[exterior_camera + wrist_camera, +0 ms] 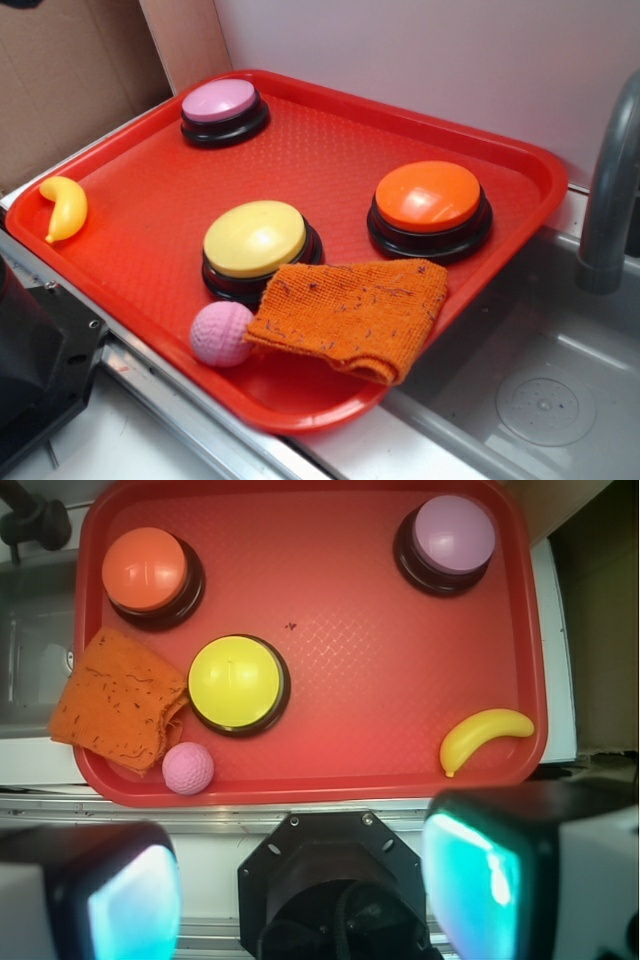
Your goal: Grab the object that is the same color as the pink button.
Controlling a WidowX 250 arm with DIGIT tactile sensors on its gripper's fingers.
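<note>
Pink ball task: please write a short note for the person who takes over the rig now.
Gripper: open, empty, held above the bench in front of the red tray.
Pink ball: at the tray's near edge, touching the orange cloth, beside the yellow button.
Pink button: far corner.
Done: nothing grasped yet.
Left: move over the ball, descend, close, lift.

Plastic, cloth and metal on and around a red tray

The tray [330,150] looks like plastic with a fine pebbled texture and a smooth glossy rim. The pink button [220,100], yellow button [255,237] and orange button [428,195] have smooth satin domes on glossy black bases. The ball [220,333] is matt and dimpled; the orange cloth [355,315] is coarse weave; the banana [66,207] is shiny plastic. At lower right, the sink [540,390] is smooth grey plastic.
</note>
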